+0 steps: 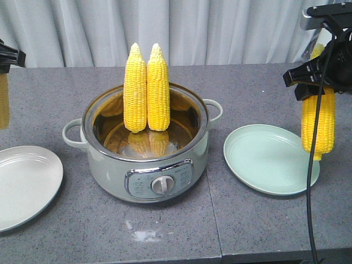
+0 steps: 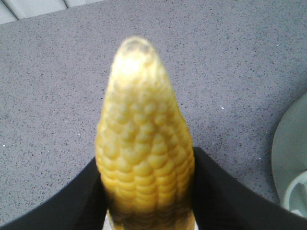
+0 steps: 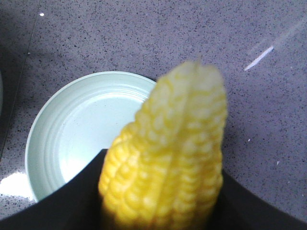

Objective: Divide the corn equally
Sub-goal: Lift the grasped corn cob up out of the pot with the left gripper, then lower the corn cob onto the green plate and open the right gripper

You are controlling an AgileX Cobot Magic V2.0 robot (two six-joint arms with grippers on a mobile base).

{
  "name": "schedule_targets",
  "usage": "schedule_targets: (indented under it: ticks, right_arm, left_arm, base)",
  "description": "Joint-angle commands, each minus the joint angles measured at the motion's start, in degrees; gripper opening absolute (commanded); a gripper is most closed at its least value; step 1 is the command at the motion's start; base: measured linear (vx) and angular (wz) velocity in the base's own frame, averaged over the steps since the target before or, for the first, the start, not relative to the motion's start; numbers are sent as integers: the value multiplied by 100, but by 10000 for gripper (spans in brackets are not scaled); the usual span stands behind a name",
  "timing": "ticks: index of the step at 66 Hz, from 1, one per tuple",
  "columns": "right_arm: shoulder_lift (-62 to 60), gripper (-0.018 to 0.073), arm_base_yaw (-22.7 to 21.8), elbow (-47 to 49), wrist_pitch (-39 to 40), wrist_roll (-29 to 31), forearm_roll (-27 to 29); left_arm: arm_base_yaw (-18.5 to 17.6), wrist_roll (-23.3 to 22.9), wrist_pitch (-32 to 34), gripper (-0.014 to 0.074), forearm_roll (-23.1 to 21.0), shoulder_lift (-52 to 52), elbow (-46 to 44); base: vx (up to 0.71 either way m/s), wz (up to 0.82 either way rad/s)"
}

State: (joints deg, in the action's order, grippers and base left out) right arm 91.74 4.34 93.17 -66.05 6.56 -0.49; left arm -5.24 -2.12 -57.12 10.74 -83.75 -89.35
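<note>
Two corn cobs stand upright, side by side, tips up, in the pale green electric pot at the table's middle. At the picture's left edge my left gripper is shut on a third corn cob; the left wrist view shows this cob pinched between the black fingers of the left gripper above bare table. My right gripper is shut on a fourth cob, which hangs over the right rim of the pale green plate. In the right wrist view the right gripper clamps that cob, with the plate below and to the left.
A white plate lies at the front left, below the left gripper. The pot has side handles and a front dial; its edge shows at the right of the left wrist view. A black cable hangs from the right arm. Curtains back the table.
</note>
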Motion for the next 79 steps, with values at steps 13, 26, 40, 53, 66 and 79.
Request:
schedule_targets:
  ticks: [13, 26, 40, 53, 66, 79]
  right_arm:
    - [-230, 174, -26, 190, 214, 9, -36]
    - [-230, 174, -26, 190, 214, 9, -36]
    - [-230, 174, -26, 190, 214, 9, -36]
    - [-230, 174, -26, 190, 405, 10, -57]
    - [-187, 174, -26, 190, 307, -139, 138]
    - [239, 174, -26, 190, -273, -139, 349]
  left_arm:
    - [18, -90, 279, 199, 20, 246, -193]
    - [18, -90, 279, 199, 20, 246, -193]
    - [18, -90, 279, 199, 20, 246, -193]
    - [18, -90, 279, 199, 20, 246, -193]
    - [18, -90, 279, 199, 20, 246, -193]
    - [18, -90, 279, 199, 20, 246, -193]
  base:
    - [0, 0]
    - [0, 0]
    - [0, 0]
    - [0, 0]
    - [0, 0]
    - [0, 0]
